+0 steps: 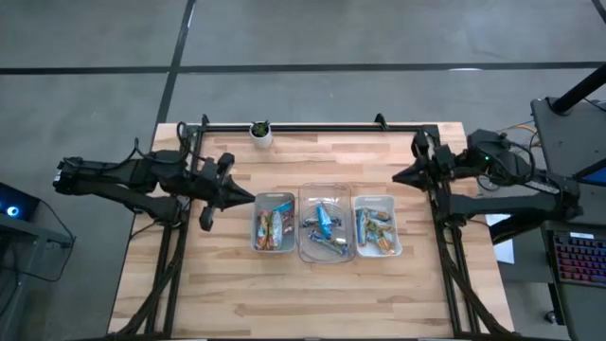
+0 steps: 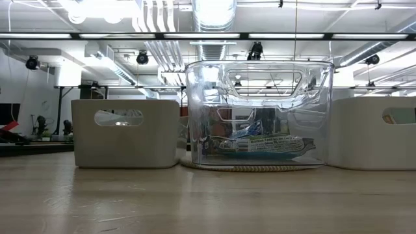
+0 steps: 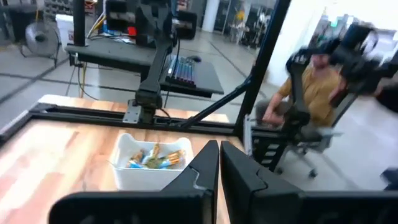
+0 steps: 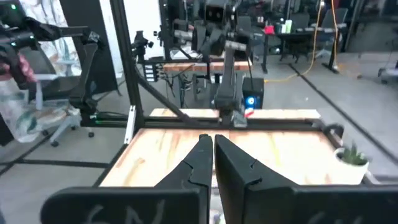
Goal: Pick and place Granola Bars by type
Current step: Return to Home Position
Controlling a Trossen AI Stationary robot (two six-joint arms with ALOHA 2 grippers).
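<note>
Bars (image 1: 325, 224) in trays (image 1: 375, 197); L end effector (image 1: 248, 197), R end effector (image 1: 399, 176) closed.

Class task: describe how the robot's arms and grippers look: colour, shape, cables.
The left arm and right arm are black, built of chunky jointed segments, with thin dark cables looping alongside. The left gripper and right gripper each taper into two flat, wedge-shaped black fingers.

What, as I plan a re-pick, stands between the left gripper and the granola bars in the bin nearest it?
Nothing visible lies on the table between the left gripper and the left bin. Only that bin's own wall encloses the granola bars, so a reach would likely have to come from above.
</note>
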